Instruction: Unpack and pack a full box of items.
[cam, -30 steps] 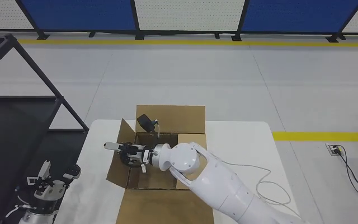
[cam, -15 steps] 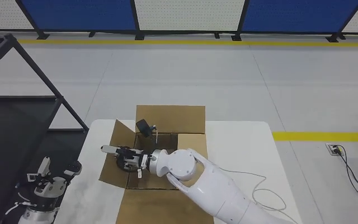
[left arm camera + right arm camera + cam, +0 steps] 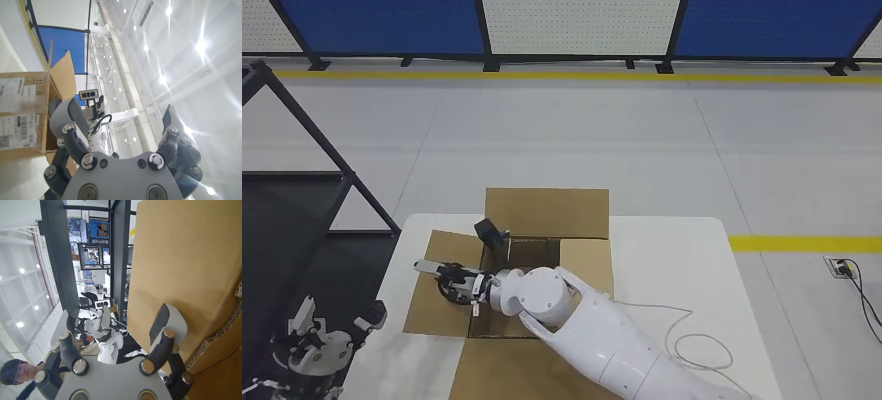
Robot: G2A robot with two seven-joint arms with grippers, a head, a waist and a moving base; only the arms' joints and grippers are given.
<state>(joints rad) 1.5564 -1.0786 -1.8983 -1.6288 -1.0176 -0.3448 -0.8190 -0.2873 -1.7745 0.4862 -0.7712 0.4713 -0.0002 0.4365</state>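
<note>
The box point(image 3: 547, 210) stands open on the table point(image 3: 672, 260). Its left flap point(image 3: 432, 305) is folded outward and lies nearly flat over the tabletop. The crease where the flap joins the box wall runs from the near side to the far side as the robot faces it. The right arm reaches across the box opening from the right, and the right gripper point(image 3: 439, 270) hovers over this flap, pointing leftward across the crease. Its fingers are spread wide with nothing between them. In the right wrist view the right gripper point(image 3: 117, 315) has one finger close against the brown face of the left flap point(image 3: 179, 266); I cannot tell whether they touch. The left gripper point(image 3: 327, 338) sits beyond the table's left edge, well apart from the box. It points upward and is also wide open and empty point(image 3: 121, 106), with the box point(image 3: 22, 113) off to its side. The right gripper is therefore much the nearer. Any push on the flap would probably need to go square to the crease. The inside of the box is partly hidden by the arm.
</note>
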